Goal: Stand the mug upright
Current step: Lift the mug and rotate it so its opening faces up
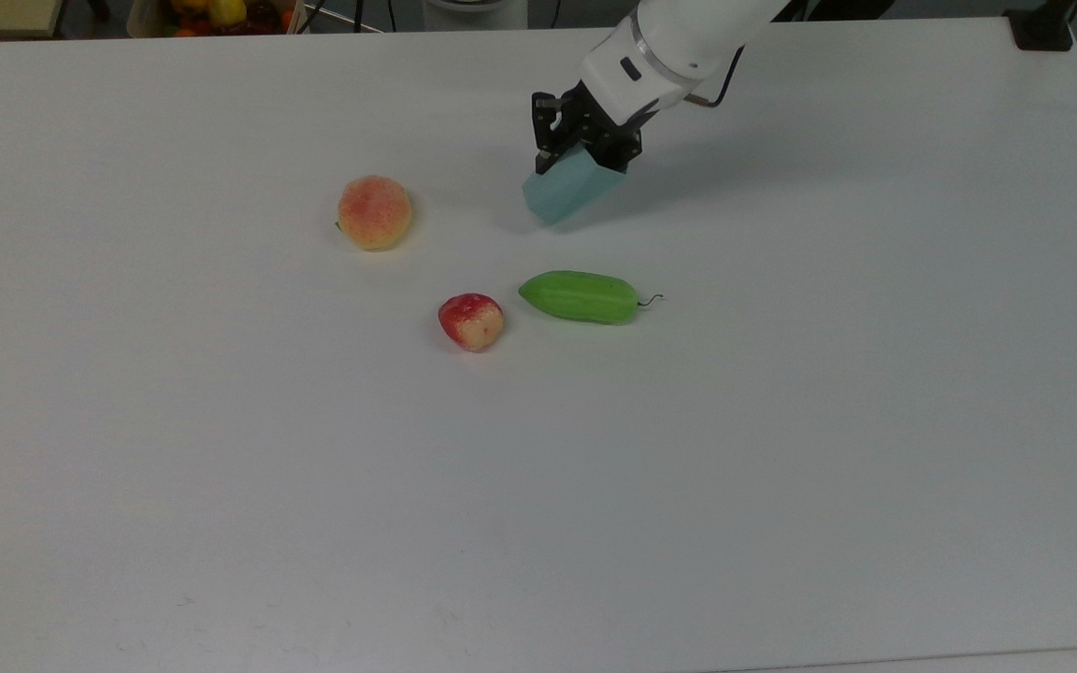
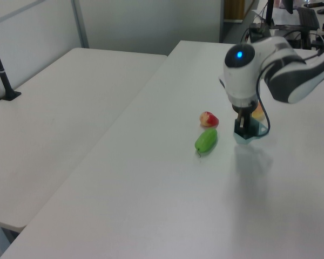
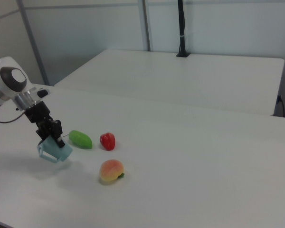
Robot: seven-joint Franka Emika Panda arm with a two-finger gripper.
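White table (image 1: 782, 421), bare across most of its top. Gripper (image 1: 583, 157) pinching the mug (image 1: 568, 187), held tilted just off the table, beyond the cucumber (image 1: 581, 296) in the top view. Peach (image 1: 374, 212) and strawberry (image 1: 470, 321) to the cucumber's left.

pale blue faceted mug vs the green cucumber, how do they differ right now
The pale blue faceted mug is gripped by the black gripper and tilted, apparently lifted; the smooth green cucumber lies flat and free on the white table. The mug is angular, the cucumber rounded with a thin stem. Both look similar in length.
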